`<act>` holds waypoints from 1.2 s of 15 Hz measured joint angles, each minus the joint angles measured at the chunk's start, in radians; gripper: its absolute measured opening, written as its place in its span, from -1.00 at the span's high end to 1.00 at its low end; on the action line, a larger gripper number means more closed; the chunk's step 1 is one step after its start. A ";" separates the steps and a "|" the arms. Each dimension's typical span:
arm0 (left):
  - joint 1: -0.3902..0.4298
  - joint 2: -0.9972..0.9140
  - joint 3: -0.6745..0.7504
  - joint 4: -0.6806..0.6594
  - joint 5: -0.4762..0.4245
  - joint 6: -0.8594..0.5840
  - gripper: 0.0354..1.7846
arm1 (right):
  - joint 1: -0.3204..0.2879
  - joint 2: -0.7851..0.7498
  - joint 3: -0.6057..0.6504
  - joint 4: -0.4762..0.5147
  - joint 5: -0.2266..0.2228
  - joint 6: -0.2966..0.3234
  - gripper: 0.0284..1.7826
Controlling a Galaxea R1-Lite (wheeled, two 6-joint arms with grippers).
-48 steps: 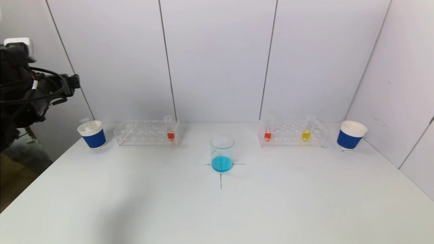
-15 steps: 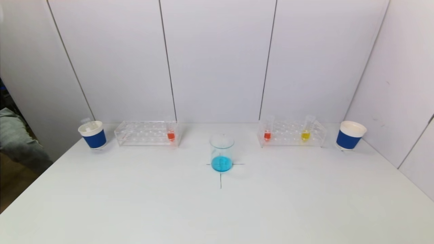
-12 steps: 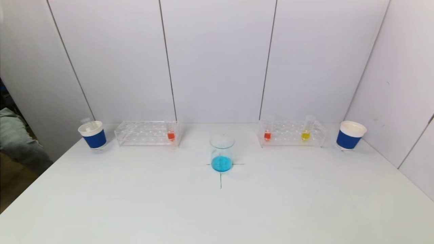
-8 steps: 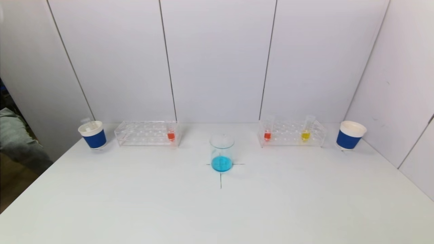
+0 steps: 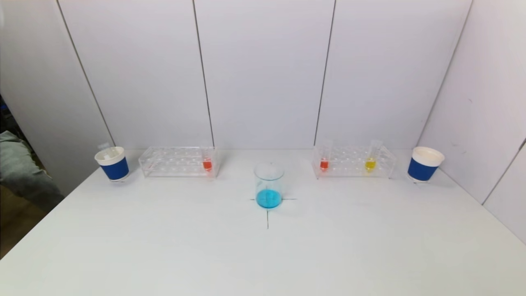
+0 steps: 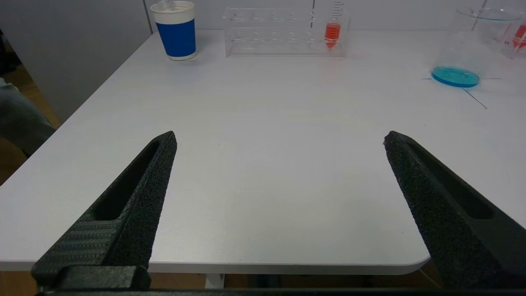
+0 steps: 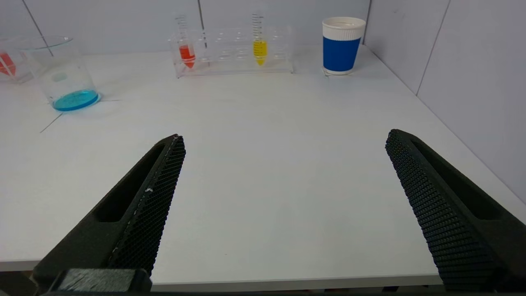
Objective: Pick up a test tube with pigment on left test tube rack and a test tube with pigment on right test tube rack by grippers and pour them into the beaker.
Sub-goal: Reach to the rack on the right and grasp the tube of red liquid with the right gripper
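Fingers (image 6: 135,197) spread; head view omits them.

Right claw (image 7: 283,139) spread wide, low near table (image 7: 263,135) edge; rack (image 7: 232,53) far.

The head camera looks forward and down from above the near edge of the table (image 5: 164,246), facing the back wall, taking in most of the top. Each wrist camera sits low at that near edge, peering out between its own spread fingers toward the far side. All three views share the beaker (image 5: 269,186) (image 6: 460,61) (image 7: 65,78), seen small and distant from both wrists.
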 joint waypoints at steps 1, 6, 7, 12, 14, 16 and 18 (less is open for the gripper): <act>0.000 0.000 0.000 0.000 0.000 0.000 -0.98 | 0.000 0.000 0.000 -0.004 0.004 -0.010 -0.99; 0.000 0.000 0.000 0.000 0.000 0.000 -0.98 | 0.000 0.006 -0.072 0.011 0.046 -0.043 -0.99; 0.000 0.000 0.000 0.000 0.000 0.000 -0.98 | -0.001 0.021 -0.116 0.021 0.059 -0.043 -0.99; 0.000 0.000 0.000 0.000 0.000 0.000 -0.98 | -0.001 0.234 -0.322 0.001 0.071 -0.034 -0.99; 0.000 0.000 0.000 0.000 0.000 0.000 -0.98 | -0.002 0.361 -0.403 -0.053 0.071 -0.033 -0.99; 0.000 0.000 0.000 0.000 0.000 0.000 -0.98 | -0.003 0.496 -0.480 -0.122 0.069 -0.031 -0.99; 0.000 0.000 0.000 0.000 0.000 0.000 -0.98 | -0.003 0.652 -0.567 -0.184 0.067 -0.030 -0.99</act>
